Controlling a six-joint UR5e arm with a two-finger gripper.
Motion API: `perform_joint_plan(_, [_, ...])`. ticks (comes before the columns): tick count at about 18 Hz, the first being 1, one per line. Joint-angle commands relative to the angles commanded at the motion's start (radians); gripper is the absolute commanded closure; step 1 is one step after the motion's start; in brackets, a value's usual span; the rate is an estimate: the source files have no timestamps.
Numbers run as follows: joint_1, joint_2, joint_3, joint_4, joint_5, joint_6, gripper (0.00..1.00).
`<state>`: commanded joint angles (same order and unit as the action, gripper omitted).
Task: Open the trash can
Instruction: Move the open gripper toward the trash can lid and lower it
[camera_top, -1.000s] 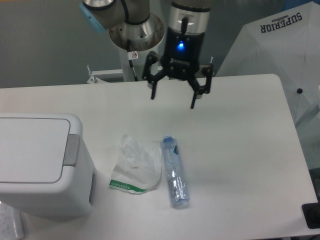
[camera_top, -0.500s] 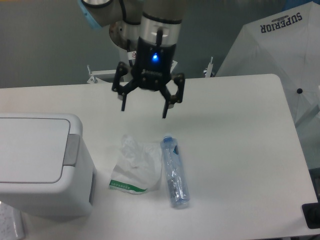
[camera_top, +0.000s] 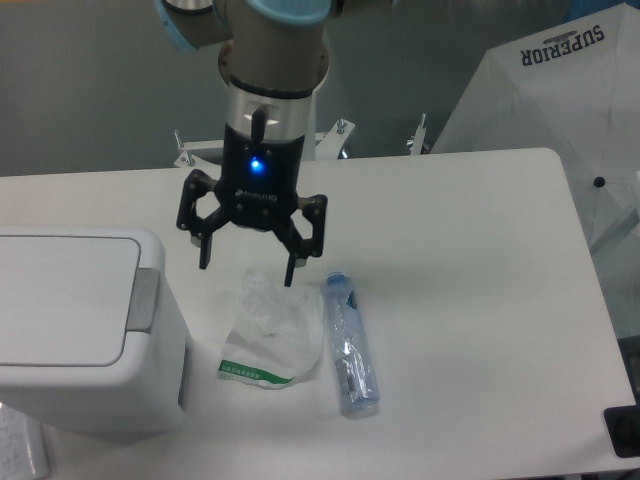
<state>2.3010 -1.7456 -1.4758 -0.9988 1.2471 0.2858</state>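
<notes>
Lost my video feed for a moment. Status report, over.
Gripper open, empty, above table beside trash can. Lid shut, grey push bar untouched. Plastic bag and bottle lie right of can, not blocking.

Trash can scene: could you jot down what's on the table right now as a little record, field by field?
trash can: large white bin at the table's left edge, lid shut
push bar: grey strip on the side of the lid facing the gripper
gripper: open, empty, hanging above the table right of the bin, touching nothing
plastic bag: crumpled, clear with a green stripe, lying flat below the gripper
bottle: clear plastic, on its side, just right of the bag
table: white
</notes>
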Motion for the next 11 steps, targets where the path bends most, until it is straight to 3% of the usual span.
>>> perform_joint_plan(2, [-0.008,-0.012,0.003,0.032,0.0,-0.062,0.0])
perform_joint_plan(11, [-0.038,-0.032,-0.001,0.037,0.0,-0.109,0.0])
